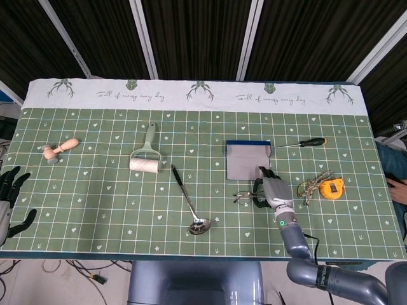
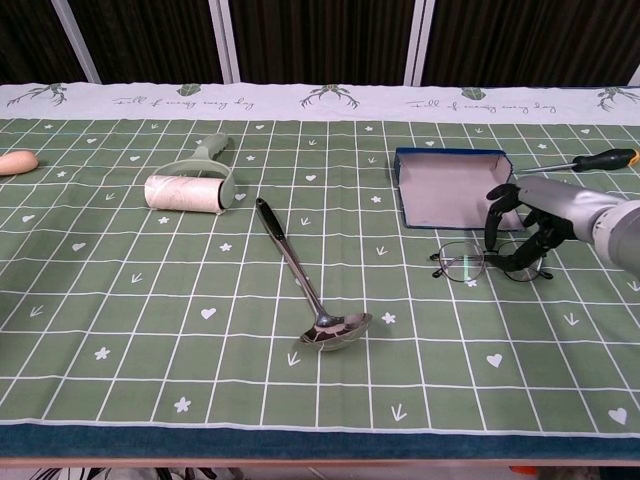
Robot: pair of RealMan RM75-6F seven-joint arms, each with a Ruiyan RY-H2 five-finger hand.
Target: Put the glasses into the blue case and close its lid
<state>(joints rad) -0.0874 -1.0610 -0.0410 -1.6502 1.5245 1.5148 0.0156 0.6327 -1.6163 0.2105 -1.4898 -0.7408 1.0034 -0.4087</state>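
My right hand [image 2: 530, 215] is low over the green checked tablecloth [image 2: 120, 300], fingers curled downward onto the right half of the glasses [image 2: 488, 262]. The fingertips [image 2: 492, 240] touch the frame near the right lens, but I cannot tell whether they truly grip it or only rest on it. The glasses lie flat on the cloth, lenses side by side, their left lens sticking out from under my fingers. In the head view the same hand [image 1: 272, 190] covers most of the glasses [image 1: 243, 197].

Just beyond my fingers, away from me, is the blue case [image 2: 448, 186], open, its pale inside facing up. Its near edge is close to my knuckles; I cannot tell if they touch.

Farther out past my right hand lies a screwdriver [image 2: 603, 158] with a yellow and black handle. To the outer side of that hand are a yellow tape measure [image 1: 332, 188] and a tangle of cord [image 1: 311, 184].

Toward my left, well apart from the fingers, a metal ladle [image 2: 305, 285] lies slanted, bowl toward me. Beyond it are a lint roller [image 2: 190, 186] and, farther left, a wooden mallet [image 1: 59, 150].

My left hand [image 1: 9, 202] hangs at the table's left edge, fingers spread, holding nothing.
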